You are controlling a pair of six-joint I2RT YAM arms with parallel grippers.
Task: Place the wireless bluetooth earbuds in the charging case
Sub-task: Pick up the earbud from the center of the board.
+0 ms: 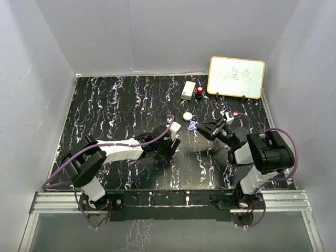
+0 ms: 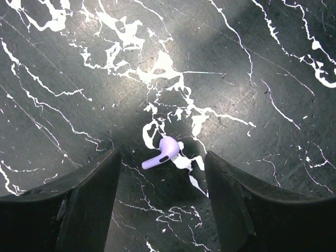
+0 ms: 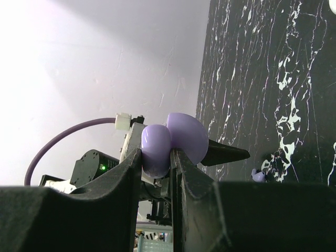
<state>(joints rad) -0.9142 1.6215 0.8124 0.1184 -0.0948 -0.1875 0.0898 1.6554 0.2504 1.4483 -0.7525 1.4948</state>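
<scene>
Clamping the lilac charging case point(image 3: 185, 134), the right claw point(image 3: 156, 157) hangs midair (left claw point(image 1: 175, 135) gapes above one earbud point(image 2: 164, 152)).

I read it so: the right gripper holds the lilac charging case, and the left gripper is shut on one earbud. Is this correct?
Not fully. The left gripper is open, not shut on the earbud. The left wrist view shows the earbud lying on the table between the spread fingers, apart from both. The right gripper does hold the lilac charging case.
</scene>
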